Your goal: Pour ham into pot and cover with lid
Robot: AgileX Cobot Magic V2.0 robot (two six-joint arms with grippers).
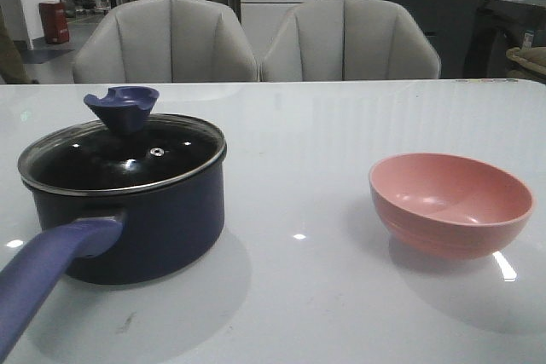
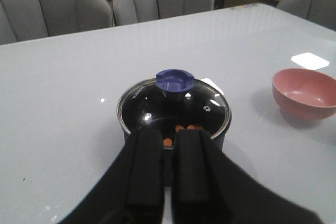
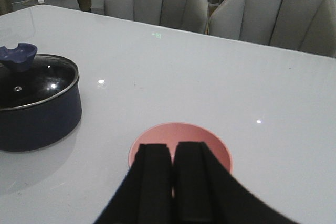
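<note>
Standing toward the left of the glossy white table (image 1: 341, 125), the pot (image 1: 145, 219) is a dark navy saucepan whose long purple-blue handle (image 1: 43, 274) runs to the near left edge, while the pink bowl (image 1: 450, 202) sits well apart to the right, with bare tabletop between them and beyond them to the far edge, where two pale padded chairs (image 1: 166, 40) stand. Over the pot's rim lies the lid (image 1: 128, 155), round glass in a metal band with a small steam hole and a flared blue knob (image 1: 122, 106). Through the glass, the ham (image 2: 181, 128) shows as small orange chunks inside the pot. Smooth and rounded, the bowl looks empty. Above the pot's near side the left gripper (image 2: 168, 166) has its black fingers nearly together, holding nothing; the right gripper (image 3: 172, 174), short of the bowl, is likewise narrow and empty
</note>
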